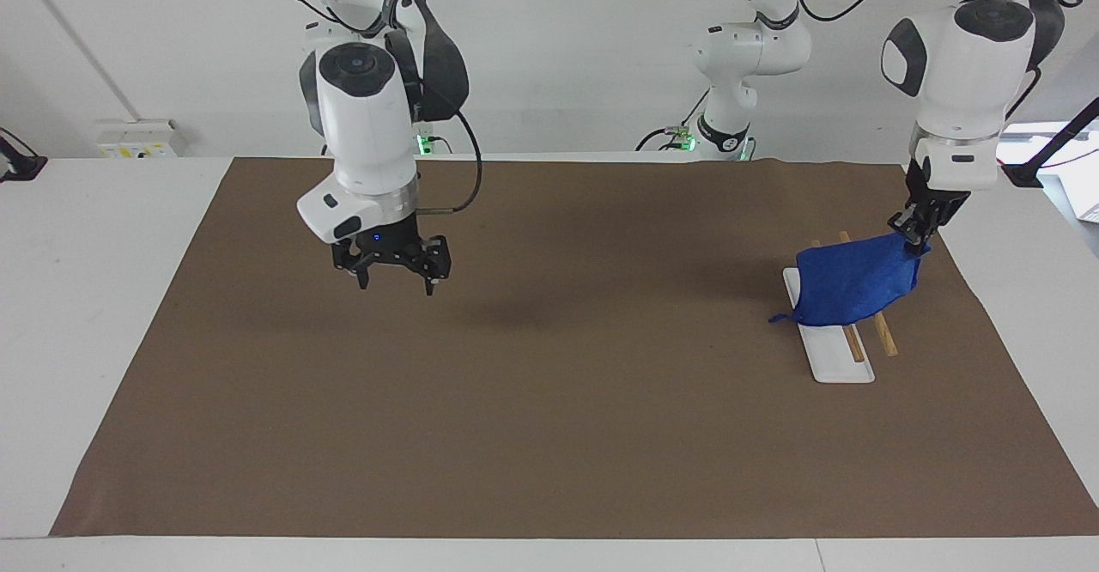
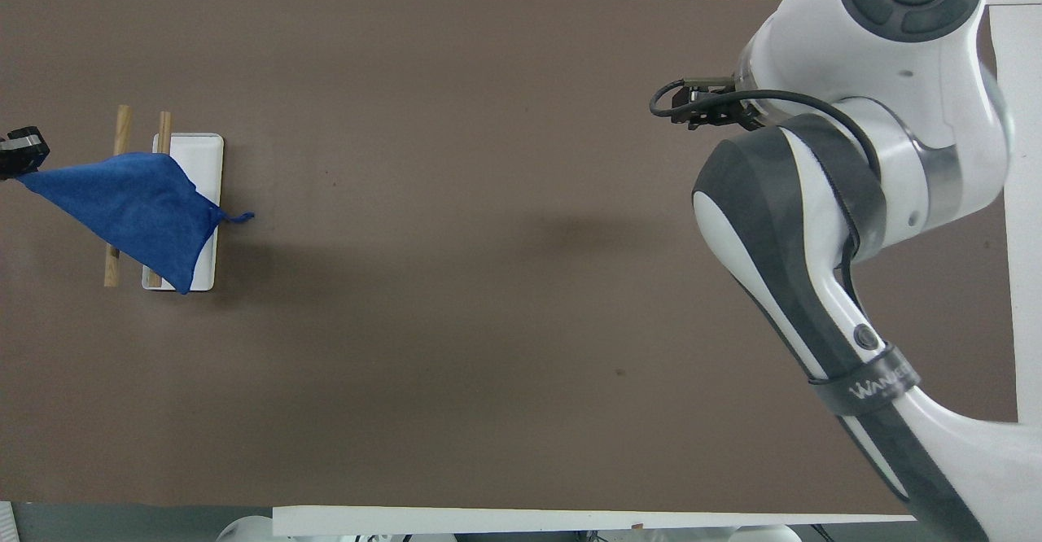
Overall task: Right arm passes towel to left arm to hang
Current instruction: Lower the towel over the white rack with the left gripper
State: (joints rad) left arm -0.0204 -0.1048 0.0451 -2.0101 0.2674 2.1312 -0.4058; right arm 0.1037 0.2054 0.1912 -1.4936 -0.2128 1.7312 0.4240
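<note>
Towel over white rack (wooden rails)

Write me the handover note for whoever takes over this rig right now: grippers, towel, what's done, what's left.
Left gripper: shut on one corner of the towel, up over the rack at the left arm's end of the table.
Right gripper: open, empty, hanging over bare mat toward the right arm's end; that arm is still moving away.
Towel: hangs from the held corner and drapes across the rack's two wooden bars; its loop dangles beside the white base.
Done: the pass; the left arm alone has the towel.
Left: settle the towel on the bars, let go, pull the left arm clear.
</note>
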